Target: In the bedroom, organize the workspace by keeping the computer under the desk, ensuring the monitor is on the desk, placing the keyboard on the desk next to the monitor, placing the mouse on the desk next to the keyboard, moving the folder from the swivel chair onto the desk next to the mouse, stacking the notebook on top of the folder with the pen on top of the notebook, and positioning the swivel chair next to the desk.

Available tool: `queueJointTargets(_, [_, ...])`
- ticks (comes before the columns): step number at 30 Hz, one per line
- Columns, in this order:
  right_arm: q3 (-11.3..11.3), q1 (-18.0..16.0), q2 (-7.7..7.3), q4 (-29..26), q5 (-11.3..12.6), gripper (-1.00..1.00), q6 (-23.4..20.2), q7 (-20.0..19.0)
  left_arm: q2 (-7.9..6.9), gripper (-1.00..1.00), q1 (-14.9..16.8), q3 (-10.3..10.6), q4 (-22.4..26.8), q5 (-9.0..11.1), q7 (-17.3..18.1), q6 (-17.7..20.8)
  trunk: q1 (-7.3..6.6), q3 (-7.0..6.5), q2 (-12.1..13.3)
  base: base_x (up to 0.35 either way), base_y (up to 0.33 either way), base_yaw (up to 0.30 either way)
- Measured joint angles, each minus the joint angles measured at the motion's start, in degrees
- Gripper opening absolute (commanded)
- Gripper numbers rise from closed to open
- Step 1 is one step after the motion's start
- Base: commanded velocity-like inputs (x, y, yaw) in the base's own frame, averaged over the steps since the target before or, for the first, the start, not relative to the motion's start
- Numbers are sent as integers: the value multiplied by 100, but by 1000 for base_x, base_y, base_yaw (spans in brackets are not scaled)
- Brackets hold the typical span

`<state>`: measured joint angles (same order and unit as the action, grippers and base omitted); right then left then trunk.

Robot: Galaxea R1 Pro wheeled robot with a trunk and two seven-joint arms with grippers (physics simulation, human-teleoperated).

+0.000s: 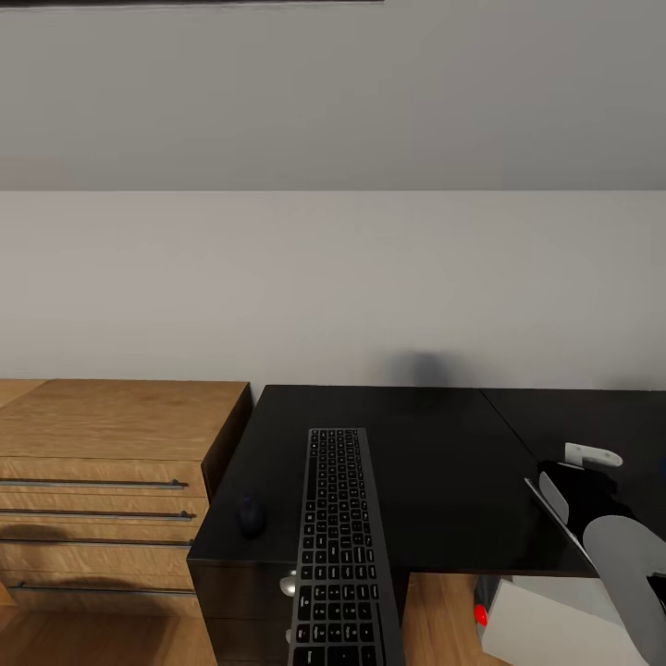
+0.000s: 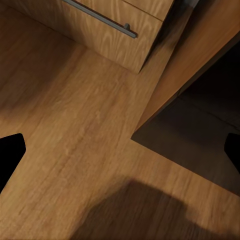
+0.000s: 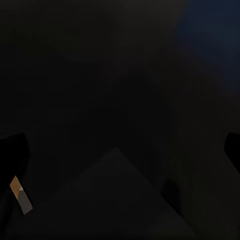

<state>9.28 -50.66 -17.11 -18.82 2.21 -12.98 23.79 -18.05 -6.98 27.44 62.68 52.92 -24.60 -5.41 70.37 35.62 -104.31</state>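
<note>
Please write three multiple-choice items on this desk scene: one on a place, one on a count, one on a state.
1. Where is the mouse relative to the keyboard?
A. On the robot's left of it
B. On top of it
C. On the robot's right of it

2. How many handle bars show on the wooden chest of drawers in the head view?
A. One
B. Four
C. Six

3. How does the keyboard lie on the desk?
A. Fully on the top
B. Near end past the front edge
C. Standing on end

Answers: 1 A, it sits by the left corner. 2 B, four bars show. 3 B, its near end overhangs.
</note>
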Motion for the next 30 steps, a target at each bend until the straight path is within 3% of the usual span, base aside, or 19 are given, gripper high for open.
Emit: queueJointTargets(30, [0,1,6,-51,13,100,-97,-5,2,100,0,-1,-24,19,0,0,0,0,0,-43,0,0])
